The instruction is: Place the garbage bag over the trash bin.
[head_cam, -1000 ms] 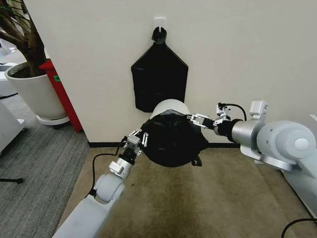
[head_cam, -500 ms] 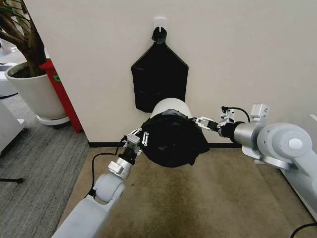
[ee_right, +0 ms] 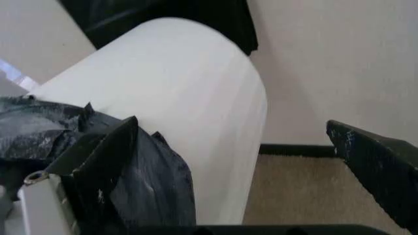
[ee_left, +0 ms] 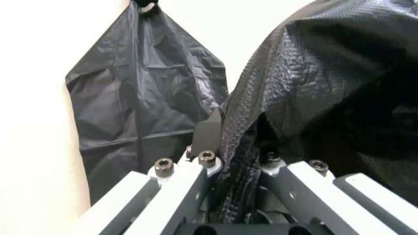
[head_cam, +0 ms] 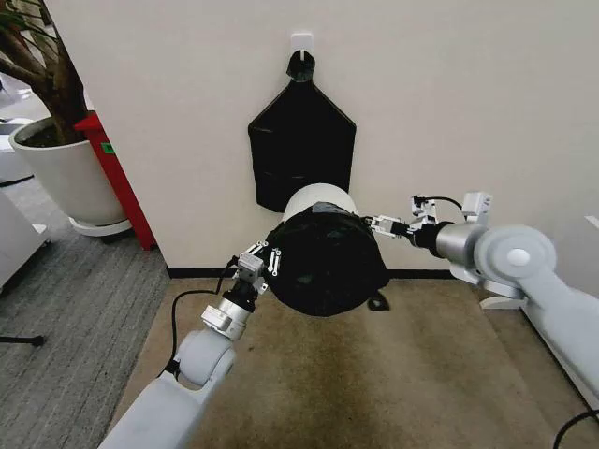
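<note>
The white trash bin stands on the floor against the wall, and its pale side also fills much of the right wrist view. The glossy black garbage bag is stretched round over the bin's mouth. My left gripper is at the bag's left edge, and the left wrist view shows it shut on a pinched fold of the bag. My right gripper is at the bag's right edge. Its fingers stand wide apart, with bag plastic lying against one finger.
A flat black bundle of bags hangs from a wall hook just above the bin. A large white plant pot and a red stand sit at the left. Brown carpet lies in front.
The bag's right side has been drawn further over the bin and now looks rounder and tauter. My right arm has swung back towards the wall. The left gripper has kept its hold.
</note>
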Robot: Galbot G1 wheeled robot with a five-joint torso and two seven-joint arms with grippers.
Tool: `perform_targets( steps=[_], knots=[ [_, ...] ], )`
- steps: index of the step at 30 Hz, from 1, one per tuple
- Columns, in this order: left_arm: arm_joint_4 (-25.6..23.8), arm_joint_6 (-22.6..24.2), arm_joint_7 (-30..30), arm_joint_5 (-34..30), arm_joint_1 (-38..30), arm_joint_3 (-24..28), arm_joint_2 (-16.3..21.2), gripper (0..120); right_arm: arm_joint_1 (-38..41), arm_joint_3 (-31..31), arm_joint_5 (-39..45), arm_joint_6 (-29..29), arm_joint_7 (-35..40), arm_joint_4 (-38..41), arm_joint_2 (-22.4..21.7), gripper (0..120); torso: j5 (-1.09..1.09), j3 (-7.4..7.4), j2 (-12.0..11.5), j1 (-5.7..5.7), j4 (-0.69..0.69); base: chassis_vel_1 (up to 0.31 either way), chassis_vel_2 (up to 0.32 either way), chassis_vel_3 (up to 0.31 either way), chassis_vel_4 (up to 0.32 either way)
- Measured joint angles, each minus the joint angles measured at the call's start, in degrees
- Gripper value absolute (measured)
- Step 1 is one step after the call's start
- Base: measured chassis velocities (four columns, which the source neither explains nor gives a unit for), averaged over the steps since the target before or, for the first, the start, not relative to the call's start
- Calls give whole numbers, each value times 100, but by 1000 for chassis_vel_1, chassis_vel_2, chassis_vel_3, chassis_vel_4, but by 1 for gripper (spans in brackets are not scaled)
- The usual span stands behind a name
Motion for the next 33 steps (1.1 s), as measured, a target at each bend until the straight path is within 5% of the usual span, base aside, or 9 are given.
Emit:
perform_targets(
  steps=[5, 12, 24, 33],
  knots=[
    [20, 65, -9, -220, 35, 3, -28, 3, 44, 5, -212, 204, -91, -67, 14, 100, 0, 0, 0, 0, 1, 0, 0, 0, 0],
    [235, 624, -209, -1553, 75, 16, -89, 3, -306, 405, -186, 401, -292, 184, -208, 100, 0, 0, 0, 0, -1, 0, 0, 0, 0],
    [438, 1490, -401, -3783, 187, 12, -112, 3, -1429, 1445, 1687, 596, 204, 1010, -194, 100, 0, -1, 0, 0, -2, 0, 0, 0, 0],
    [242, 1532, 32, -3914, 192, 14, -5, 3, -1397, 1400, 1947, 396, 464, 917, -132, 100, -2, -1, 0, 0, -1, 0, 0, 0, 0]
  ],
)
